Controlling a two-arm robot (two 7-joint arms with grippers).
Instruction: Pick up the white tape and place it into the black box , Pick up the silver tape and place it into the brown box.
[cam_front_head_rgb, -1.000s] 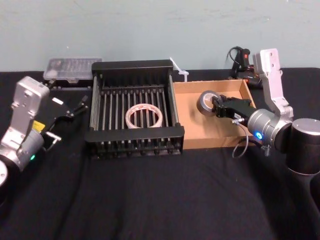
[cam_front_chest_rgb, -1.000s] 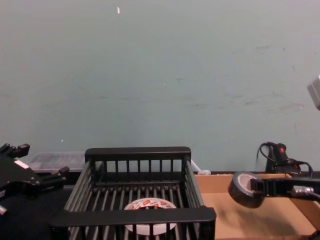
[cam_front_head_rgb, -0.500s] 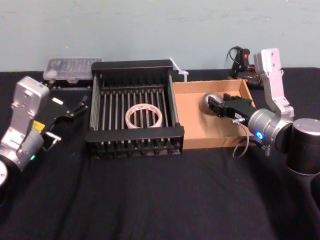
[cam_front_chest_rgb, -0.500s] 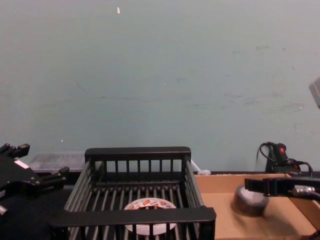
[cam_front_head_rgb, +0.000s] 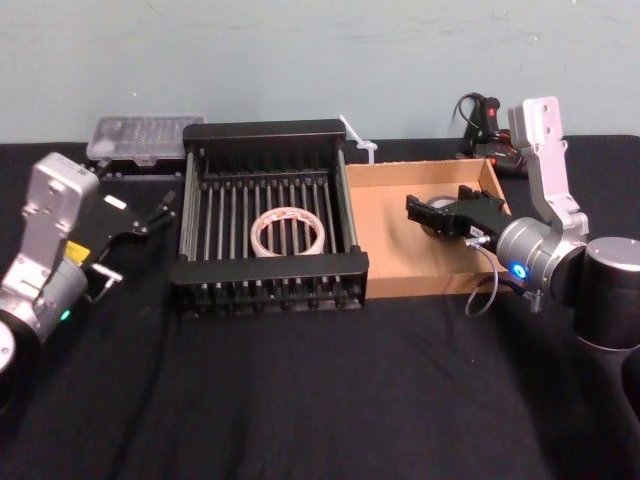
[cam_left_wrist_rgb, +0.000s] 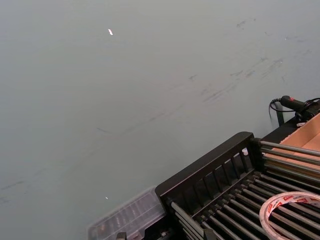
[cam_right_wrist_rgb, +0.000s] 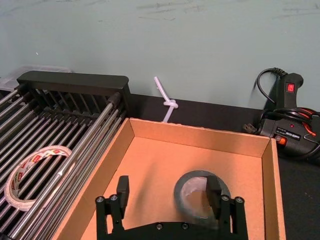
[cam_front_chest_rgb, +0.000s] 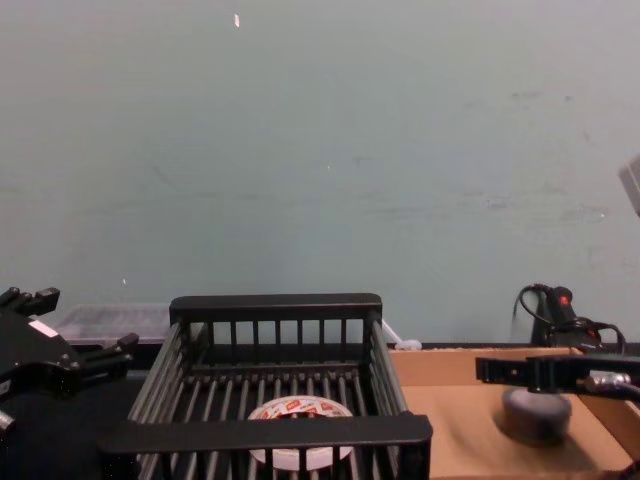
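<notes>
We've got the silver tape (cam_right_wrist_rgb: 201, 194) lying flat in the brown box (cam_front_head_rgb: 388, 270) under our right gripper (cam_right_wrist_rgb: 167, 194), fingers spread apart, white tape (cam_front_head_rgb: 287, 232) in the black box (cam_front_head_rgb: 268, 267), so both look delivered.

A pale teal wall (cam_front_head_rgb: 300, 50), scuffed and marked, is filling the scene from ten to two o'clock behind a black-covered table (cam_front_head_rgb: 320, 400).

Both arms are silver-grey links over rounded grey joints, ending in black grippers. The right arm (cam_front_head_rgb: 540, 215) shows a lit blue dot and a thin looping cable, its right gripper (cam_right_wrist_rgb: 170, 196) has black fingers fixed by small screws. The left arm (cam_front_head_rgb: 45, 250) carries a yellow sticker and a green light.
</notes>
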